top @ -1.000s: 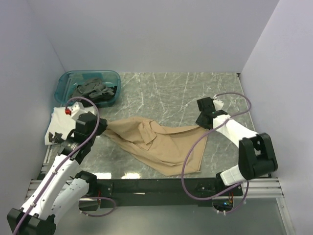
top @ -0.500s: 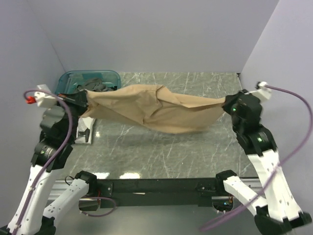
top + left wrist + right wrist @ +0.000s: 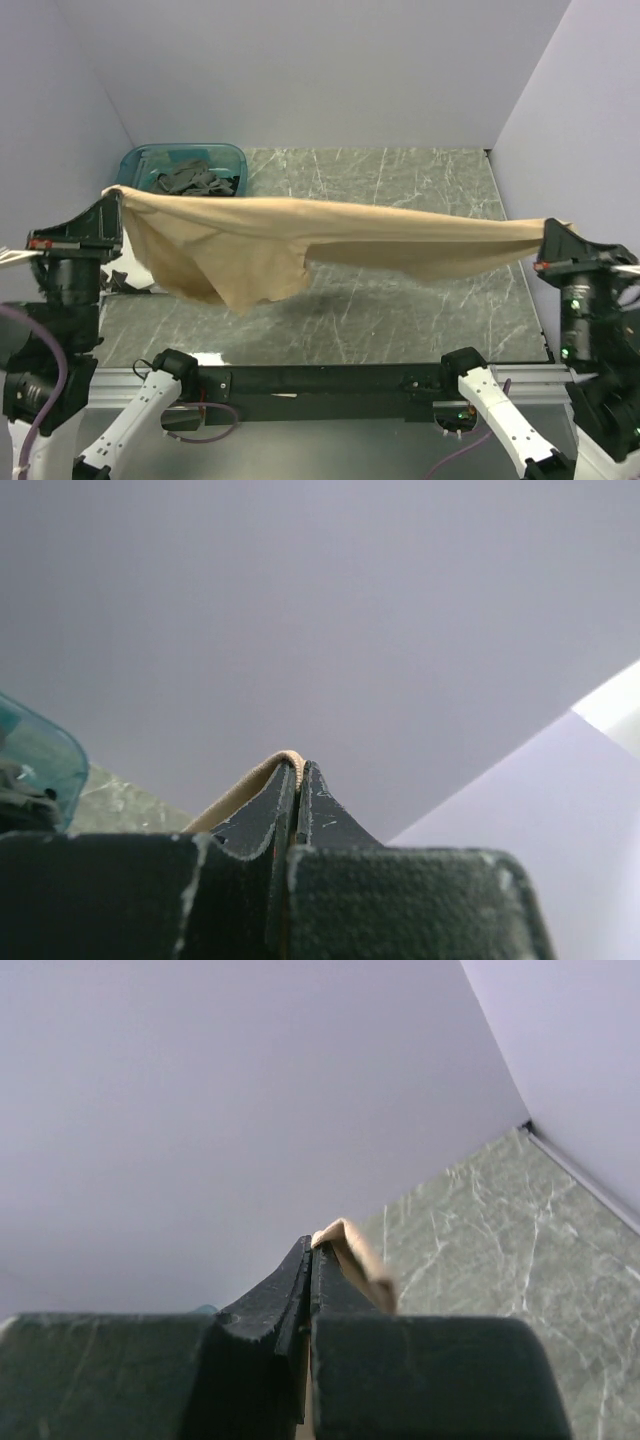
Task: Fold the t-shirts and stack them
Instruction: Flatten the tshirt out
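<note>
You've got left gripper [image 3: 116,196] and right gripper [image 3: 549,230] each pinched shut on an end of the plain tan-beige fabric t-shirt [image 3: 300,228]. Long axis runs left-right, in the air over the green marble table [image 3: 400,180], with slack bagging toward the left. Wrist cams show only the pinched hem; overhead shows the span. Teal see-through plastic tub [image 3: 136,160] sits behind.

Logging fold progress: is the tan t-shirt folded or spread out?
Spread. The tan t-shirt hangs stretched above the table between the left pincer and right pincer, each shut on one end, its left part sagging.
</note>
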